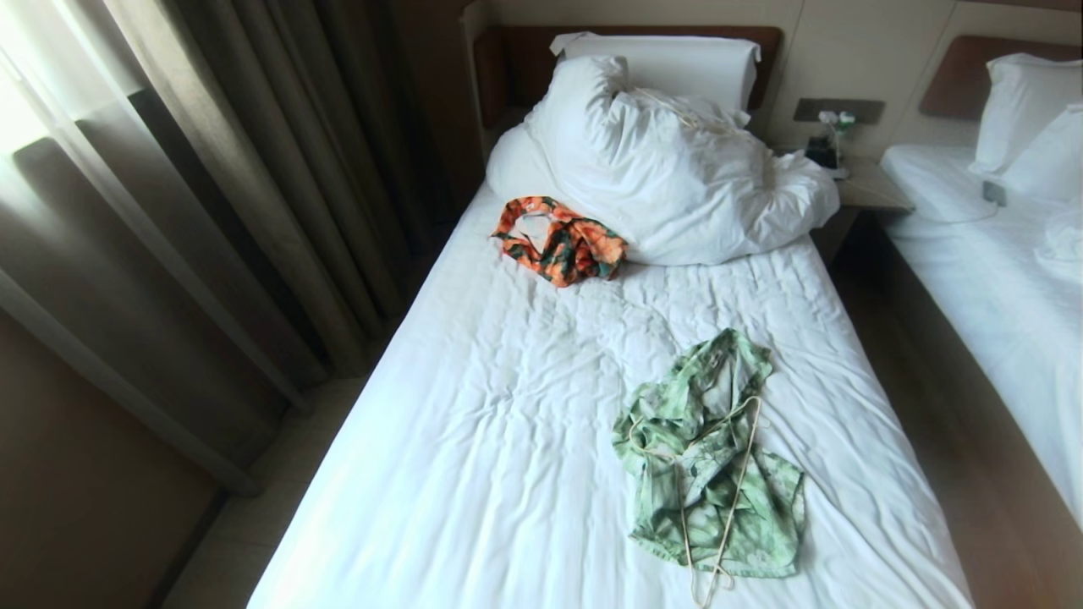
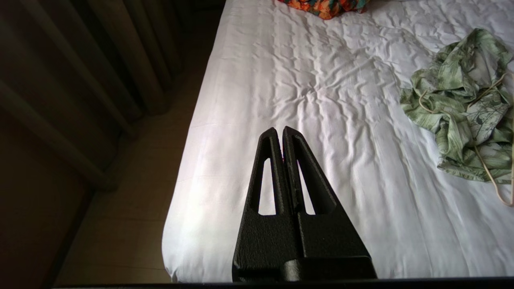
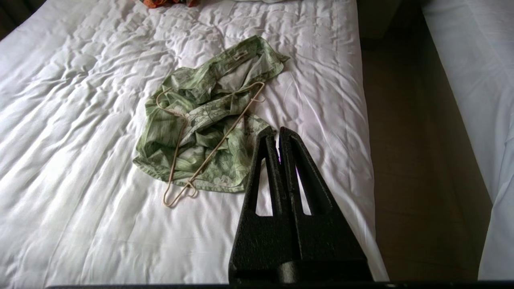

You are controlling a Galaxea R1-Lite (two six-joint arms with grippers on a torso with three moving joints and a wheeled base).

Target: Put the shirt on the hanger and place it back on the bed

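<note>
Shirt point(image 1: 706, 457) crumpled on bed point(image 1: 474, 474), hanger point(image 1: 719, 499) lying atop; my left gripper point(image 2: 280, 130) and right gripper point(image 3: 274, 130) pressed together, empty, above near edge.

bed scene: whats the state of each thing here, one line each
shirt: crumpled on the bed, not hung
hanger: lying on top of the shirt, hook toward the bed's left side
bed: sheet wrinkled
duvet: bunched up by the headboard
orange garment: crumpled beside the duvet
left gripper: shut, holding nothing, over the bed's edge
right gripper: shut, holding nothing, near the shirt
</note>
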